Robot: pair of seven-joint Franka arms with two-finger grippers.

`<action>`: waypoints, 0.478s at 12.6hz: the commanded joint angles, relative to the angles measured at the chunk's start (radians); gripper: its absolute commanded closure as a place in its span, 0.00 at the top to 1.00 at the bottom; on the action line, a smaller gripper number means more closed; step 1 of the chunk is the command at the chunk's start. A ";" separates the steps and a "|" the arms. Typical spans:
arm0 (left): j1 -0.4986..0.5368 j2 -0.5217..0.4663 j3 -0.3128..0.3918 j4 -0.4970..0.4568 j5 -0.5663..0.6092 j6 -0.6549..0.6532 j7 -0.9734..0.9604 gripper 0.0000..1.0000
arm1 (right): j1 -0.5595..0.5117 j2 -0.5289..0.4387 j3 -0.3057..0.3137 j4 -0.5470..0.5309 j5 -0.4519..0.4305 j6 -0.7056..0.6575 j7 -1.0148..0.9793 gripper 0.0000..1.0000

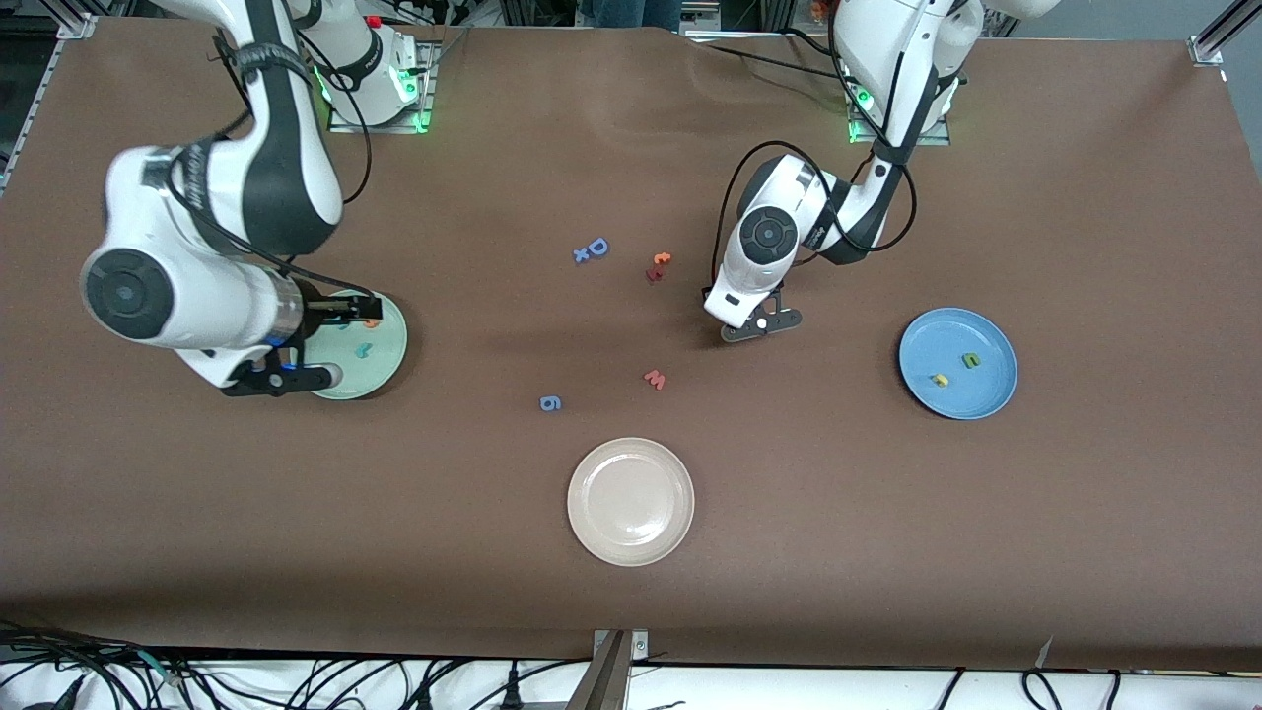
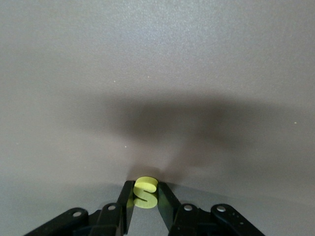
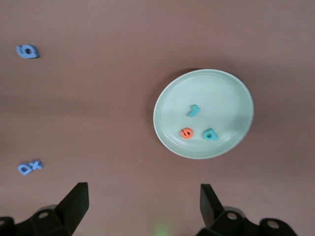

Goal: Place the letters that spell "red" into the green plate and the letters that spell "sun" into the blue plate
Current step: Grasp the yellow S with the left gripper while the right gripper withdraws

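- Letters were the only readable marks: a yellow s [image 2: 144, 193], a blue D [image 1: 597, 246] touching a small blue x [image 1: 581, 255], a pink-red w [image 1: 655, 379], a blue 6 or 9 shape [image 1: 550, 402], and an orange t [image 1: 662, 259] just beside a dark red piece [image 1: 652, 275] too small to read.
- Left gripper [image 2: 145, 204] was down at the tabletop [image 1: 887, 552] near the middle, its fingers [image 2: 165, 201] closed on the yellow s — the letter lay flat between them.
- Green plate [image 3: 170, 96] lay toward the right arm's end of the tabletop, round, pale mint, with a shallow rim; in it lay a teal r [image 3: 193, 111], an orange e [image 3: 186, 133] and a teal d [image 3: 209, 134], the e and d near each other.
- Right gripper [image 3: 143, 199] hung over the tabletop beside the green plate with its fingers spread wide, holding nothing.
- Blue plate [image 1: 996, 340] sat toward the left arm's end, holding a green u/n shape [image 1: 971, 361] and a yellow u/n shape [image 1: 941, 379] — close together, not touching.
- Cream-white plate [image 1: 592, 473] lay nearest the front camera, about midway along the tabletop.
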 commanded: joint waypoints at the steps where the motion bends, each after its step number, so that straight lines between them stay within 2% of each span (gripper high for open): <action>1: 0.012 -0.010 0.044 0.012 0.013 0.001 0.102 0.04 | 0.002 -0.040 -0.012 0.096 -0.048 -0.085 -0.017 1.00; 3: 0.051 -0.068 0.114 0.012 0.013 -0.059 0.316 0.04 | -0.039 -0.130 0.049 0.098 -0.108 -0.076 -0.015 1.00; 4: 0.081 -0.100 0.159 0.010 0.013 -0.094 0.456 0.05 | -0.093 -0.170 0.105 0.098 -0.143 -0.071 -0.020 1.00; 6: 0.127 -0.142 0.251 0.010 0.013 -0.154 0.709 0.06 | -0.220 -0.230 0.272 0.095 -0.226 -0.065 -0.020 1.00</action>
